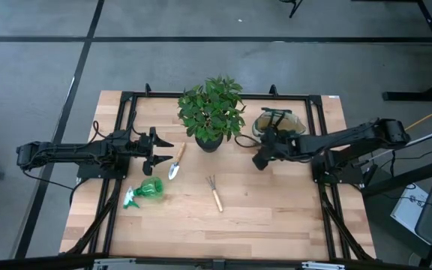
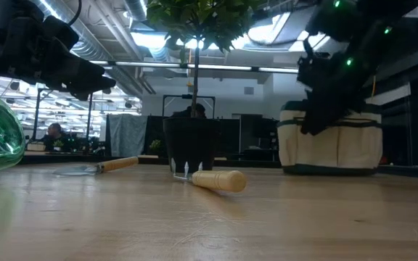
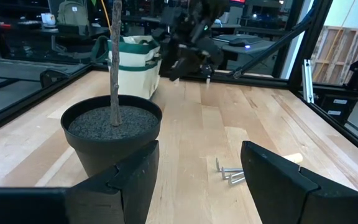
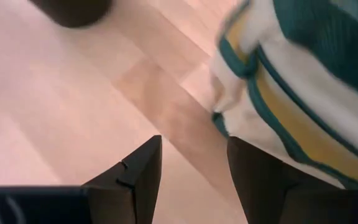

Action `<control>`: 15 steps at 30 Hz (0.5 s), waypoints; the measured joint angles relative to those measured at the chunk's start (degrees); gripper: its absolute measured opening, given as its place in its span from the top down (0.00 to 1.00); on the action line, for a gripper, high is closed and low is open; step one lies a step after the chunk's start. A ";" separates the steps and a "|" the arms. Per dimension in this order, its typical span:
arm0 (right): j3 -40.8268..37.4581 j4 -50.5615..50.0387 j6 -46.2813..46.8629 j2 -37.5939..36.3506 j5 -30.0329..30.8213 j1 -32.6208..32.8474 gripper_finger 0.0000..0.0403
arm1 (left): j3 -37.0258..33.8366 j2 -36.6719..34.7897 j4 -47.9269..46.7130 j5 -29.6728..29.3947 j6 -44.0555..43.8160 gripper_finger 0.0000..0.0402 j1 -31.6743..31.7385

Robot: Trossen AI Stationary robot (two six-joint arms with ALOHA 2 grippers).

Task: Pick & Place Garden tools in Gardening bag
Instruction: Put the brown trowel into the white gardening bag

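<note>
A wooden-handled silver trowel [image 1: 176, 161] lies flat just right of my left gripper [image 1: 165, 151], which is open and empty above the table. A translucent green spray bottle [image 1: 145, 191] lies on its side nearer the front. A wooden-handled pronged rake [image 1: 214, 193] lies flat at mid-table; its prongs show in the left wrist view [image 3: 229, 175]. The cream canvas bag with green trim [image 1: 280, 124] stands at the back right. My right gripper [image 1: 259, 160] is open and empty, just in front of and left of the bag [image 4: 291, 93]. Pruning shears are not visible.
A leafy plant in a black pot [image 1: 210, 139] stands at the back centre between the two grippers, close in front of my left gripper [image 3: 112, 134]. A black frame [image 1: 126, 101] runs around the table's back and sides. Bare wood lies toward the front edge [image 1: 223, 236].
</note>
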 joint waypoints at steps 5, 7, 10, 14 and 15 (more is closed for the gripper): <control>0.02 -1.72 -1.53 -5.01 -1.33 3.36 0.54 | 0.00 0.00 0.01 -0.02 0.00 0.44 0.00; 0.02 -2.87 -2.49 -7.20 -2.65 5.01 0.54 | -0.01 -0.01 0.00 0.00 0.02 0.44 -0.01; 0.04 -3.93 -4.28 -9.99 -4.43 7.89 0.54 | -0.02 -0.02 0.02 0.00 0.02 0.44 -0.02; 0.04 -3.79 -9.12 -13.45 -5.39 12.32 0.54 | -0.02 -0.02 0.02 -0.02 0.00 0.44 0.00; 0.04 -3.65 -10.57 -14.32 -5.43 13.50 0.54 | 0.00 -0.02 0.02 0.00 0.01 0.44 -0.01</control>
